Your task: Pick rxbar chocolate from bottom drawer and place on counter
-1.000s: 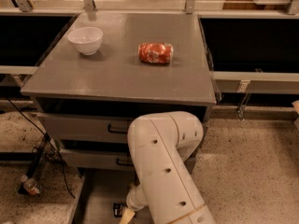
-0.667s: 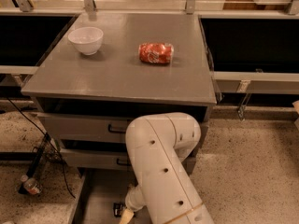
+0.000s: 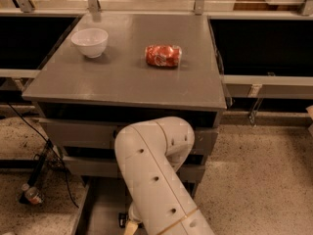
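Rxbar chocolate (image 3: 122,220) still just beside gripper (image 3: 128,225)

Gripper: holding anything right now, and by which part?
Cannot tell. The gripper is low in the bottom drawer, mostly hidden behind the arm; no grasp shows. The red can and bowl sit on the counter.

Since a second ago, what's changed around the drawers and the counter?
The arm has swung a little toward the side where the bowl sits. The gripper stays low over the bottom drawer, at the picture's lower edge. Nothing was visibly grabbed or let go. The bowl and the can sit unmoved on the counter.
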`<state>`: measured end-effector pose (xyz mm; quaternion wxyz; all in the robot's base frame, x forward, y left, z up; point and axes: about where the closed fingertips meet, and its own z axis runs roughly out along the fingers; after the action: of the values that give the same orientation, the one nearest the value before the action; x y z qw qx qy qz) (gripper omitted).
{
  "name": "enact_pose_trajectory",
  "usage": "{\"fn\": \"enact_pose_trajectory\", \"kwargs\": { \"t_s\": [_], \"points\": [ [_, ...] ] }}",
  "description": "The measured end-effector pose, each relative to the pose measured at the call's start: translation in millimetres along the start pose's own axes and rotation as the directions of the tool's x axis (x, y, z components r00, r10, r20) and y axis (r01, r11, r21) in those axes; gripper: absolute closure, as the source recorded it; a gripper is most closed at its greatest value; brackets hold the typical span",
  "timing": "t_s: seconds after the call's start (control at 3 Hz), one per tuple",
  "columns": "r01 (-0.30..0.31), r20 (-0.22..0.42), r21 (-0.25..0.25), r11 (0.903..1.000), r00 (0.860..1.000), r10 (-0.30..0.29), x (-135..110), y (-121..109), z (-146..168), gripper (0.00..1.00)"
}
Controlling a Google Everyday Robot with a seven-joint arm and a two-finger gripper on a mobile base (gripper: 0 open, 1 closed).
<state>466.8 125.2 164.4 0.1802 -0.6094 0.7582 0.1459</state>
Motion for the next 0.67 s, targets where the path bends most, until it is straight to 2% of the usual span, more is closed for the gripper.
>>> {"fn": "enact_pose_trajectory", "kwargs": {
  "t_s": [0.33,0.67],
  "points": [
    [0.003,0.009,-0.042,0.9991,1.000,-0.003,-0.9,5.4,16.7,0.00],
    [0.003,0.009,-0.042,0.9991,1.000,-0.003,-0.9,5.4,16.7,0.00]
  ]
}}
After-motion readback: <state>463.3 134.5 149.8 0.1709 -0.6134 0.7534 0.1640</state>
